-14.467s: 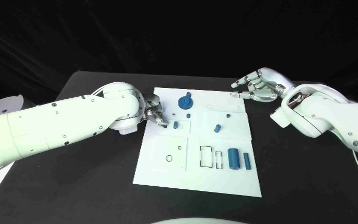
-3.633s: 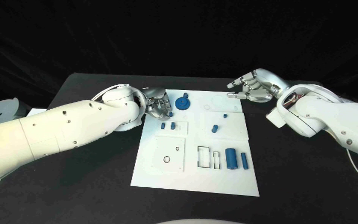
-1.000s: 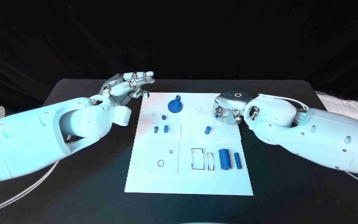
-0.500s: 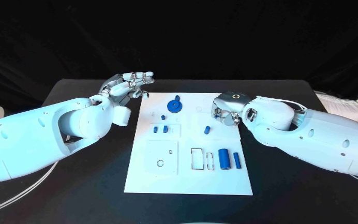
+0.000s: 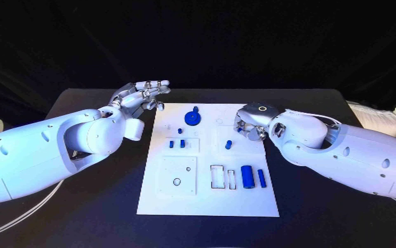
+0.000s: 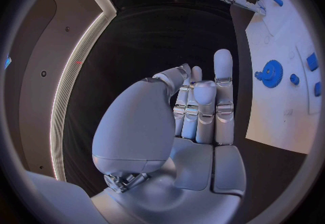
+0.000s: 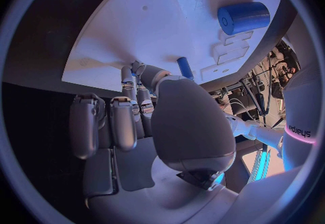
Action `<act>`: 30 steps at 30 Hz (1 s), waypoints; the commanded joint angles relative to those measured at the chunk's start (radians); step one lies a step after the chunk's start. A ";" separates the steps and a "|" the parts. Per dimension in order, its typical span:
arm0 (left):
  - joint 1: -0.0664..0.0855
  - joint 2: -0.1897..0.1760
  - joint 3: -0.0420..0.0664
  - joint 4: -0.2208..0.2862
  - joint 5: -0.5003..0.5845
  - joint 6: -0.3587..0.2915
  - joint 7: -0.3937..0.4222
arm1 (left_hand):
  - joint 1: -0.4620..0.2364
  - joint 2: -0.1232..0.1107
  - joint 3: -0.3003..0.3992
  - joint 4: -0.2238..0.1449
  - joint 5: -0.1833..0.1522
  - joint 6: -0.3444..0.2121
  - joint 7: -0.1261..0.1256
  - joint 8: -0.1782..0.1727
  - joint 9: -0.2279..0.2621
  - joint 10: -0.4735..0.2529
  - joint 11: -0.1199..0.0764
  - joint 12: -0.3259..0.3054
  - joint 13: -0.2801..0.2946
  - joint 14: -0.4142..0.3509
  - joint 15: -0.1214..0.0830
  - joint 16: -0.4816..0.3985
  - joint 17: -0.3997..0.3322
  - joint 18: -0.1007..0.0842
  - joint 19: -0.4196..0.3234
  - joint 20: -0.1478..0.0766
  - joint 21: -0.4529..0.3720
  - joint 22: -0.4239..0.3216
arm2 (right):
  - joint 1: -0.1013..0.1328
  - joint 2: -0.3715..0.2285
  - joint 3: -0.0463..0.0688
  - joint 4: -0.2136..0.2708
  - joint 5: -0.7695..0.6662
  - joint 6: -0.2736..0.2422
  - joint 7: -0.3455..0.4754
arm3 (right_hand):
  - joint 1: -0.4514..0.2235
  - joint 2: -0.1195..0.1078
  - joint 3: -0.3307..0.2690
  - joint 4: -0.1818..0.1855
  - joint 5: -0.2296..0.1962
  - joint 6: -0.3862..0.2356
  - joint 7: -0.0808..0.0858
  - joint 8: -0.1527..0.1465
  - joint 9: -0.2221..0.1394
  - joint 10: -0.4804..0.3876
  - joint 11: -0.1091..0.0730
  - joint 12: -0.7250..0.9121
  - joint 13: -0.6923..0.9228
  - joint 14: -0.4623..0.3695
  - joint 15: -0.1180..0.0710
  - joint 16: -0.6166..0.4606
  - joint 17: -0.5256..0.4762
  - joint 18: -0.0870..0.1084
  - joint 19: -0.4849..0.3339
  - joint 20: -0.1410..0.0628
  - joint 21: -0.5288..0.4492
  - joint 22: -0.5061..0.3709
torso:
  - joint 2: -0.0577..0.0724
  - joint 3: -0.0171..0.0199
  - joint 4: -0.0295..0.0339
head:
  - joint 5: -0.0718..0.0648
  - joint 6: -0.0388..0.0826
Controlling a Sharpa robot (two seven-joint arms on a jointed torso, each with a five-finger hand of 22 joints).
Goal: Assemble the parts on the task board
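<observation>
- Task board (image 5: pixel 206 196): white rectangular plate lying flat in the middle of the black table (image 5: pixel 82 202), long side running away from the robot.
- Blue gear (image 5: pixel 192 117): round toothed part at the far end of the board, left of centre; also visible in the left wrist view (image 6: pixel 272 72).
- Two small blue pegs (image 5: pixel 177 143): standing side by side in a square outlined field below the gear, close together but apart.
- Tiny blue peg (image 5: pixel 180 130): alone between the gear and the pair of pegs.
- Short blue pin (image 5: pixel 229 144): on the board's right half, just beside the right hand's fingertips; the right wrist view (image 7: pixel 184 67) shows it close to the fingers, contact cannot be told.
- Large blue cylinder (image 5: pixel 246 176): lying on the board's near right part, lengthwise; beside it a slimmer blue bar (image 5: pixel 261 178), near but apart.
- Two rectangular outlined slots (image 5: pixel 222 177): left of the large cylinder.
- Small oval hole (image 5: pixel 177 182): in the near left square field.
- Left hand (image 5: pixel 142 94): raised off the board's far left corner, over the table; fingers straight and close together, grasping nothing, released.
- Right hand (image 5: pixel 250 126): lowered over the board's right half, fingers curled downward toward the surface by the short pin; it appears to hold another small blue peg between its fingers.
</observation>
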State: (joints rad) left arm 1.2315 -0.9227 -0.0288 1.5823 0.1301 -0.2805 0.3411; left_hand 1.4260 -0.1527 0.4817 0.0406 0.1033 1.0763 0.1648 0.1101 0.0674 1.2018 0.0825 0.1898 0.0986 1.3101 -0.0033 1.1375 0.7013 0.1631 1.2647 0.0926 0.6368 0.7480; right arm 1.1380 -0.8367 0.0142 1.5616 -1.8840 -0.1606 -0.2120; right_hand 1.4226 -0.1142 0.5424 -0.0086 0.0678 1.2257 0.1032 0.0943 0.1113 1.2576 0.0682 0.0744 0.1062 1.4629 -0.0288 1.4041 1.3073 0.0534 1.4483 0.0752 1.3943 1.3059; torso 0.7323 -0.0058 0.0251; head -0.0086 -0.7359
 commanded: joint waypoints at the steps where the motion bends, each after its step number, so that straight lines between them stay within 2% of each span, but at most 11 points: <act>1: 0.000 0.002 0.001 0.002 -0.006 0.016 0.000 | -0.008 0.003 -0.001 -0.004 0.006 -0.009 -0.001 -0.002 -0.001 -0.007 0.001 0.006 0.001 -0.007 0.000 -0.005 -0.003 0.018 -0.005 0.001 -0.007 -0.001 | 0.003 -0.011 0.003 0.014 -0.003 -0.003 -0.012 | -0.002 0.006 0.006 -0.001 -0.004 0.000 0.004 -0.004 0.000 0.035 -0.025 -0.002 0.001 0.070 -0.005 0.004 0.057 0.007 0.002 -0.005 0.004 0.000 | 0.000 0.0000 0.0002 | -0.002 -0.001; 7: 0.000 0.000 0.000 0.000 -0.006 0.016 -0.003 | -0.012 0.005 -0.004 -0.006 0.007 -0.011 0.000 -0.002 -0.001 -0.012 0.002 0.012 0.002 -0.009 0.001 -0.005 -0.005 0.018 -0.005 0.003 -0.009 -0.002 | 0.006 -0.037 0.008 0.051 0.005 -0.004 -0.015 | -0.004 0.005 0.008 -0.002 -0.007 0.000 0.005 -0.006 0.000 0.035 -0.024 -0.004 0.000 0.069 -0.005 0.002 0.054 0.007 0.002 -0.005 0.004 0.000 | 0.001 0.0005 -0.0009 | 0.001 -0.002; 19: 0.000 -0.001 0.000 -0.002 -0.006 0.018 -0.006 | -0.013 0.005 -0.005 -0.006 0.007 -0.012 0.001 -0.002 -0.001 -0.013 0.002 0.013 0.002 -0.009 0.002 -0.005 -0.006 0.018 -0.005 0.003 -0.010 -0.003 | 0.009 -0.061 0.022 0.135 0.016 -0.050 -0.010 | -0.005 0.004 0.008 -0.003 -0.008 0.000 0.005 -0.006 0.001 0.035 -0.023 -0.005 -0.001 0.070 -0.005 0.004 0.057 0.007 0.003 -0.005 0.005 0.002 | 0.001 0.0000 0.0013 | 0.003 -0.003; 25: 0.000 -0.001 0.000 -0.003 -0.006 0.022 -0.007 | -0.013 0.005 -0.005 -0.006 0.007 -0.012 0.001 -0.002 -0.001 -0.013 0.002 0.013 0.002 -0.009 0.002 -0.005 -0.006 0.018 -0.005 0.003 -0.010 -0.003 | 0.008 -0.044 0.027 0.193 0.036 -0.068 0.002 | -0.005 0.004 0.010 -0.005 -0.008 0.000 0.006 -0.007 0.001 0.035 -0.023 -0.006 -0.001 0.070 -0.004 0.005 0.058 0.007 0.003 -0.006 0.005 0.002 | 0.001 0.0003 0.0010 | 0.015 -0.007; 30: -0.001 0.002 0.000 -0.001 -0.006 0.026 -0.007 | -0.013 0.005 -0.005 -0.007 0.007 -0.013 0.001 -0.003 -0.001 -0.015 0.003 0.013 0.002 -0.010 0.002 -0.005 -0.008 0.018 -0.005 0.003 -0.010 -0.003 | -0.001 -0.008 0.027 0.222 0.052 -0.062 0.013 | -0.004 0.004 0.012 -0.007 -0.007 -0.001 0.007 -0.007 0.001 0.035 -0.023 -0.007 -0.002 0.070 -0.004 0.005 0.059 0.007 0.003 -0.006 0.005 0.002 | 0.001 -0.0015 0.0012 | 0.030 -0.015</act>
State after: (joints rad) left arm 1.2308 -0.9233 -0.0293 1.5789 0.1291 -0.2773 0.3317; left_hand 1.4221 -0.1488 0.4783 0.0373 0.1033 1.0682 0.1658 0.1101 0.0676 1.1934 0.0838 0.2007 0.0993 1.3065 0.0002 1.1376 0.6945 0.1630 1.2647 0.0926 0.6330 0.7468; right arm 1.1408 -0.8521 0.0414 1.7754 -1.8477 -0.2147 -0.2140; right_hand 1.4226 -0.1146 0.5475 -0.0145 0.0611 1.2253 0.1028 0.0879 0.1116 1.2607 0.0711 0.0685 0.1055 1.4629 -0.0287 1.4041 1.3078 0.0534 1.4483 0.0752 1.3942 1.3079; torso 0.7333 -0.0059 0.0263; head 0.0123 -0.7466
